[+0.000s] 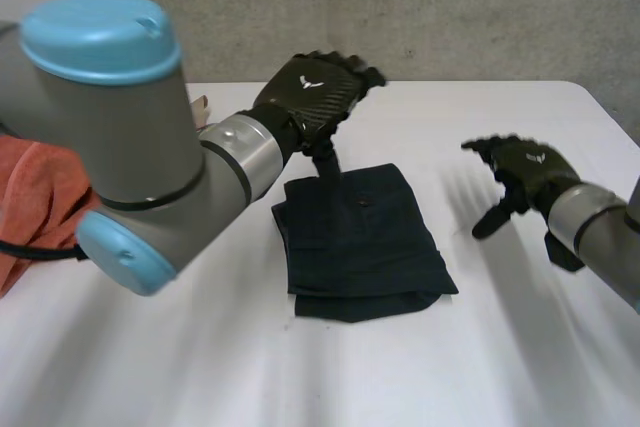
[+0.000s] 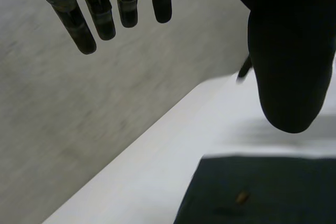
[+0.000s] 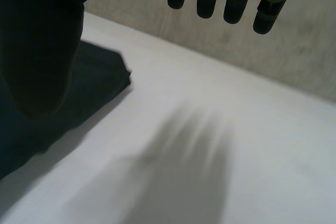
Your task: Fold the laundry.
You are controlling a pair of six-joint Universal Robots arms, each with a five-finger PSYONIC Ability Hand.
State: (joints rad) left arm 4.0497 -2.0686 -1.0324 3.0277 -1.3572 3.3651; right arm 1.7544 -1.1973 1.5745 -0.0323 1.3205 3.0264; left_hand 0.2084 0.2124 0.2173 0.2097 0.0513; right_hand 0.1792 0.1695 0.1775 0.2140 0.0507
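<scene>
At its near edge the dark folded garment, lying mid-worktop, shows layers that do not line up, so a further fold made from here would likely lock in a crooked stack. Toward the worktop's right edge the right hand hovers with fingers spread, holding nothing, apart from the garment. Farther back, the left hand hangs over the garment's far edge, fingers straight, thumb pointing down; a careless descent could snag and drag that edge. An orange cloth waits at the left edge.

Bright, even light covers the white table.
</scene>
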